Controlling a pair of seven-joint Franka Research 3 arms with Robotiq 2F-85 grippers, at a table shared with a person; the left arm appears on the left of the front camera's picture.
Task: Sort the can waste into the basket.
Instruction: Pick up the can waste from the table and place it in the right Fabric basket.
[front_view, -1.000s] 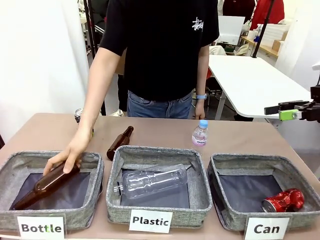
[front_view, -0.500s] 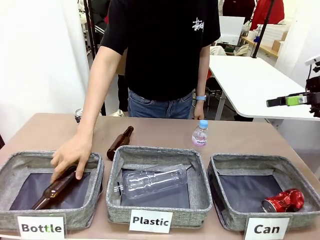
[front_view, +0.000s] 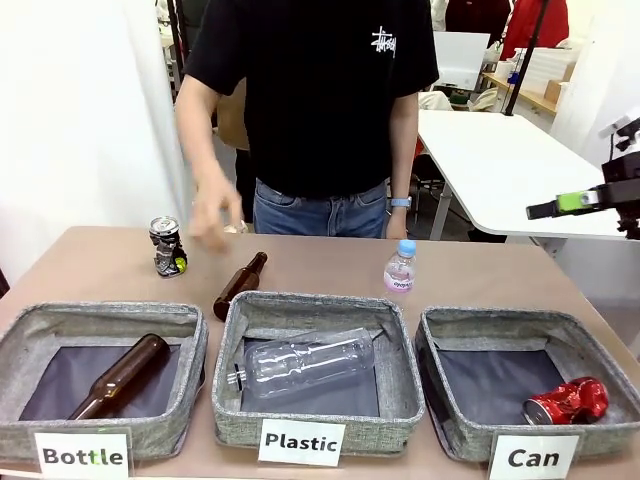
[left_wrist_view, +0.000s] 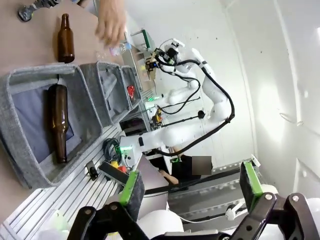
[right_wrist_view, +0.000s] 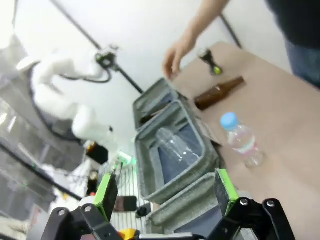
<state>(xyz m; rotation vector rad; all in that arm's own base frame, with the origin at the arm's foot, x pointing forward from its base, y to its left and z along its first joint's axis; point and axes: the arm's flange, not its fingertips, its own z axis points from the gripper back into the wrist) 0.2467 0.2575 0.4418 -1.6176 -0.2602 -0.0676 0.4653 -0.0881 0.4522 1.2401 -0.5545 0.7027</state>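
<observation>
Both my hands hang wide open and empty over the brown surface (front_view: 500, 280).

My left hand (left_wrist_view: 190, 169) and my right hand (right_wrist_view: 164, 175) each have their green pads spread far apart with nothing between them. The red can (front_view: 567, 402) lies in the near right corner of the basket (front_view: 500, 322) labelled "Can". The dark can (front_view: 167, 246) stands on the surface at the far left, well apart from that basket. The person's hand (front_view: 215, 215) is raised just beside it. A brown bottle (front_view: 240, 285) and a small water bottle (front_view: 400, 268) sit behind the bins. A white wall (front_view: 70, 130) closes the left and a white table (front_view: 500, 160) stands behind on the right.
</observation>
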